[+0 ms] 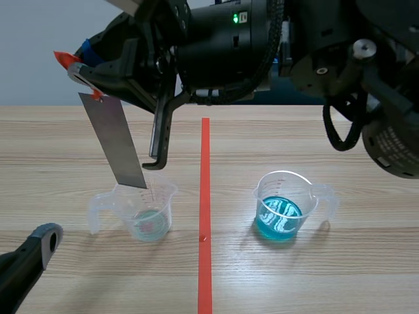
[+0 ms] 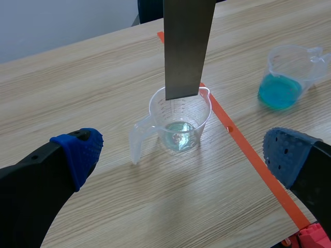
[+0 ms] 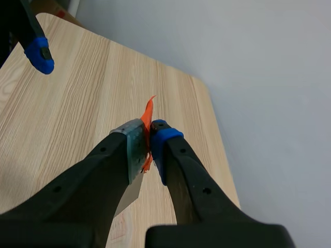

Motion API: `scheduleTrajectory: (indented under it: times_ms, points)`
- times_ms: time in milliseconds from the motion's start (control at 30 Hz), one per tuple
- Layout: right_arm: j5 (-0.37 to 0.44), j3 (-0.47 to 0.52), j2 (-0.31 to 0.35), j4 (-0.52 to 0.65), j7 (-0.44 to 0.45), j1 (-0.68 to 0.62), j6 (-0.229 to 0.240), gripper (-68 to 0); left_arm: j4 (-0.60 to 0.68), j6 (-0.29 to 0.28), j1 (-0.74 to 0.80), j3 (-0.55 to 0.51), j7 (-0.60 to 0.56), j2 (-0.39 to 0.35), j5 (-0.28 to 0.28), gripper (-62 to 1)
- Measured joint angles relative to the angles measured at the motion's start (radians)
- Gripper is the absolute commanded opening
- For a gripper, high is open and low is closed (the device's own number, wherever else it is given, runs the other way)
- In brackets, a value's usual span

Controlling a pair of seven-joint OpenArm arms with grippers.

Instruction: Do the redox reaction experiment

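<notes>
The metal strip (image 1: 114, 140) was a flat, dull grey bar with a scrap of orange tape (image 1: 63, 59) at its upper end. It hung tilted, its top leaning toward 11 o'clock and its lower end at the mouth of a clear plastic cup (image 1: 141, 209) with a handle and spout. Whether that end dipped below the rim or hung just above it could not be told, but it stood clear of the shallow pale, faintly green liquid at the bottom. A second clear cup (image 1: 285, 206), holding bright blue liquid, stood at about 3 o'clock from the first, well apart, across the red tape line (image 1: 205, 216) on the wooden table (image 1: 327, 275). Faint measuring lines ran down the first cup's wall, and white lettering showed on the right arm's body; neither could be read. The right gripper (image 3: 147, 142), raised across the top of the scene, had its jaws nearly together and clamped on the strip's taped upper end, the blue pad (image 3: 160, 137) pressed against it. The left gripper (image 2: 183, 155) sat low at about 8 o'clock from the first cup, its jaws spread wide and holding nothing, with that cup standing just ahead between its blue pads (image 2: 80, 150).
</notes>
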Motion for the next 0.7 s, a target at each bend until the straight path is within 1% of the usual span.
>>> scheduleTrajectory:
  times_ms: [267, 400, 533, 633, 700]
  points:
    - [-0.021, 0.000, 0.000, -0.094, 0.091, 0.000, 0.000, -66.7, 0.000, 0.000, 0.000, 0.000, 0.000, 0.000, 0.000, 1.4]
    - [-0.072, 0.000, -0.001, -0.139, 0.137, 0.000, 0.000, -66.7, 0.000, 0.000, 0.000, 0.000, 0.000, 0.000, 0.000, 1.4]
    - [-0.120, -0.001, -0.024, -0.197, 0.180, 0.000, 0.000, -66.7, 0.000, 0.000, 0.000, 0.000, 0.000, 0.000, 0.000, 1.4]
    - [-0.159, -0.014, -0.032, -0.237, 0.230, 0.000, -0.001, -66.7, 0.000, 0.000, 0.000, 0.000, 0.000, 0.000, 0.000, 1.4]
    - [-0.198, -0.027, -0.040, -0.266, 0.259, 0.000, 0.000, -66.7, 0.000, 0.000, 0.000, 0.000, 0.000, 0.000, 0.000, 1.4]
